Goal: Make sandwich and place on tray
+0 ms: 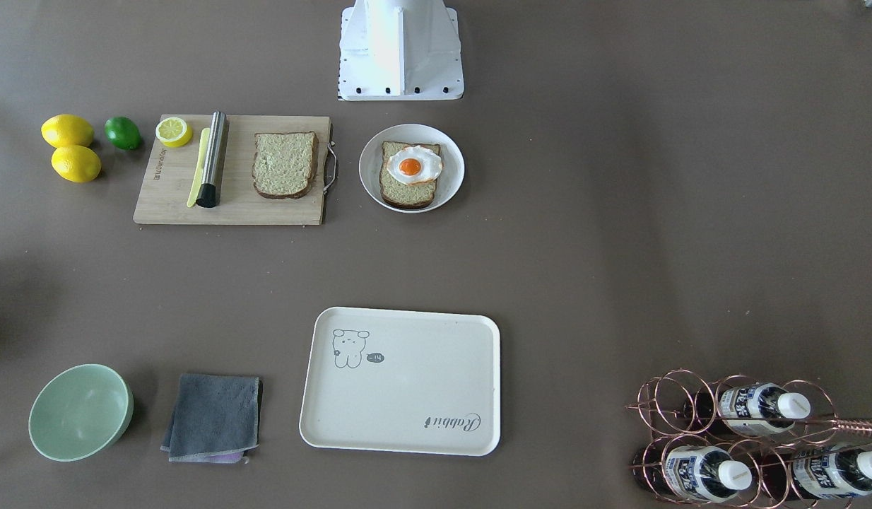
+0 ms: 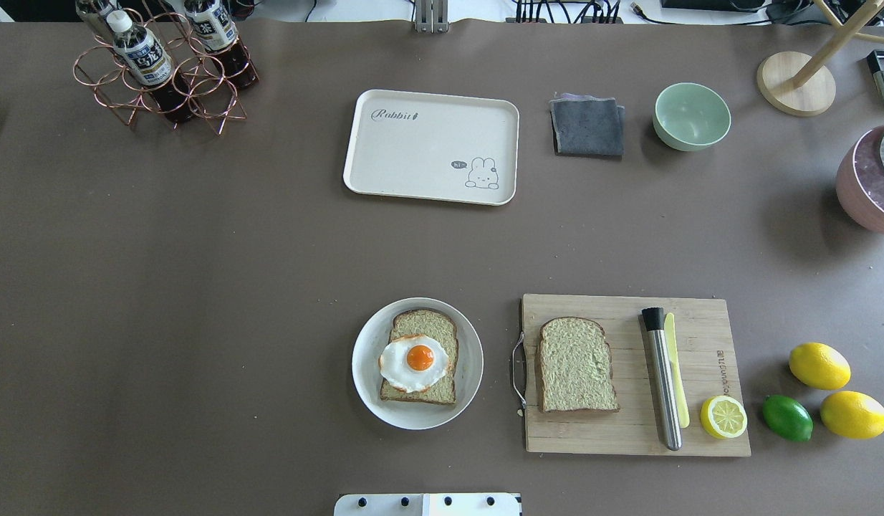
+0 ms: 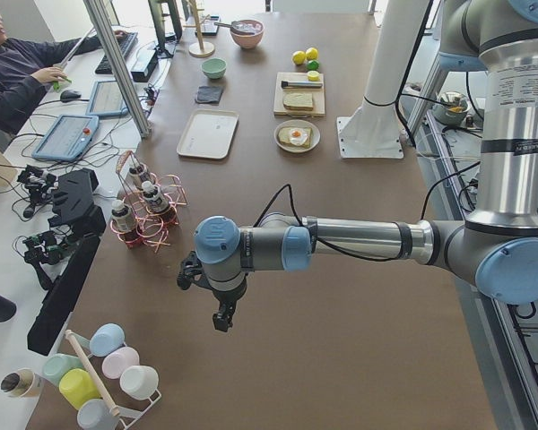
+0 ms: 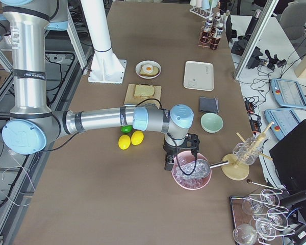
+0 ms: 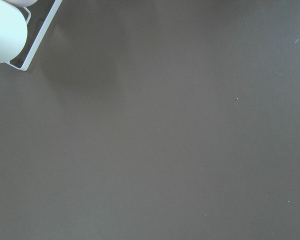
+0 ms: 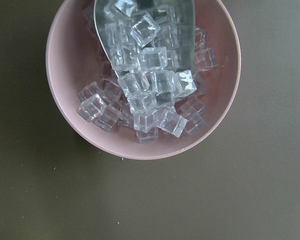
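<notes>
The sandwich is only half made. One bread slice (image 2: 429,322) lies on the plate (image 2: 363,369) with the egg (image 2: 413,362) on top. The second slice (image 2: 577,365) is not on it yet. It lies on the wooden board (image 2: 628,312), just beside the plate on the robot's right. No bread is on the tray (image 2: 428,143) yet; the tray sits across from the plate, well apart from it.

So two jobs are left, I think: put the second slice on the egg, then carry it all to the tray.

Both hands are far from the plate. The left hand (image 3: 222,318) hangs over bare tabletop. The right hand (image 4: 169,162) hangs over a pink bowl (image 6: 65,100) of ice. Both hands are spread wide open.

Nothing stands between the plate and the tray, so that way looks open. The board's metal handle (image 2: 515,362) sits very near the plate. The plate and the tray both have raised rims to lift over.
</notes>
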{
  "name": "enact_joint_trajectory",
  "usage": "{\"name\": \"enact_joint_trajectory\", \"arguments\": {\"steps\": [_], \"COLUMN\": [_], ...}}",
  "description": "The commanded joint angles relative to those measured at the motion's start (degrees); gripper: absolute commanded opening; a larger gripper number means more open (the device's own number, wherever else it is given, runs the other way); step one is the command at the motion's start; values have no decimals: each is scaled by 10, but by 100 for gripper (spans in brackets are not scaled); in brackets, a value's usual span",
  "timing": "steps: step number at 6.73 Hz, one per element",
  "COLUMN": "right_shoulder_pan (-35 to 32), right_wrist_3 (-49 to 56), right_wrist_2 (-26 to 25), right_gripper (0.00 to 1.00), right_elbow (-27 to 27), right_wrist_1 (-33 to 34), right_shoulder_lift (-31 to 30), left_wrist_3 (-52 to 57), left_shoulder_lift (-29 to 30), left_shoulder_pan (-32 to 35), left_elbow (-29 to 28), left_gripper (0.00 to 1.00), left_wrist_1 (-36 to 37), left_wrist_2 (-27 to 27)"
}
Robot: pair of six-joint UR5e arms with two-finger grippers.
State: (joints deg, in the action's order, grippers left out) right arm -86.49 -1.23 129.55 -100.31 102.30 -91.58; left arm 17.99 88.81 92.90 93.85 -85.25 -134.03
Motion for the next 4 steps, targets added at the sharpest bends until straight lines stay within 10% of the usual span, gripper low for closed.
{"name": "enact_joint_trajectory", "arguments": {"steps": [1,4], "right_shoulder_pan": [0,0], "right_wrist_3": [0,-3], "right_wrist_2": [1,11], "right_gripper": [100,100], "right_elbow": [-1,-1], "right_wrist_1": [0,-77], "right_shoulder_lift": [1,-2], "left_wrist_3": [-1,-3], "left_shoulder_lift": [1,20], "left_shoulder_pan": [0,-3], "left_elbow": [0,5], "left_gripper": [98,98], "left_wrist_1": [-1,-12], "left_wrist_2": [0,-19]}}
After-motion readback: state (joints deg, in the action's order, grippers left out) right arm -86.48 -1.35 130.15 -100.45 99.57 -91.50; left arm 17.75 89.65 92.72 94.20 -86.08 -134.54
